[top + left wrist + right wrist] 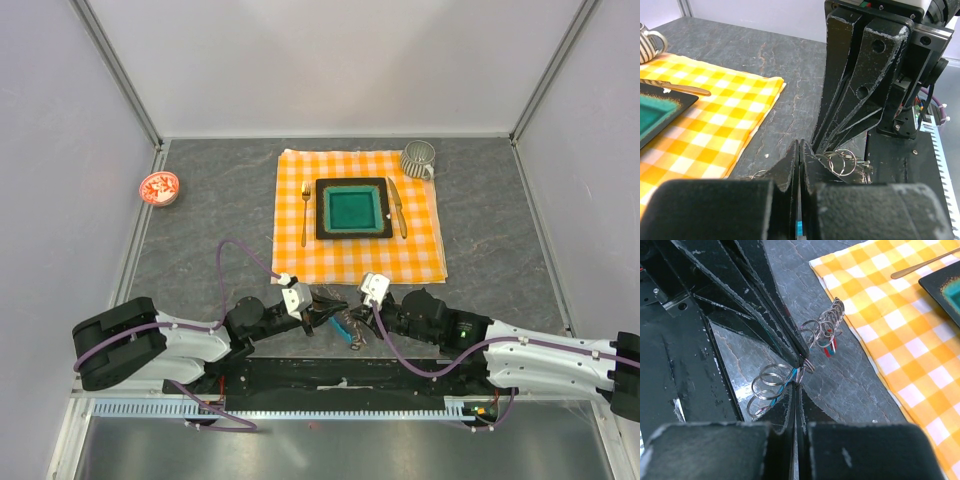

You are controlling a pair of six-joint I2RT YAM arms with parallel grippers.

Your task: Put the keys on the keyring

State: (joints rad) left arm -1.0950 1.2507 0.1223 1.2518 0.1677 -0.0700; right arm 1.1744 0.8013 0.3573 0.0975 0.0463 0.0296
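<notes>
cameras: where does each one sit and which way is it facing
top external: above and behind, looking down on the table; left arm and right arm along the bottom.
left wrist: on the left arm, facing the right gripper; own shut left gripper below.
right wrist: on the right arm, facing the left gripper; own shut gripper below.
shared: both wrist views show the keyring and checked cloth.

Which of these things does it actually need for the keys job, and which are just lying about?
Needed: keyring, keys.
Lying about: checked cloth, green plate, fork, knife, striped mug, red-and-white dish.
</notes>
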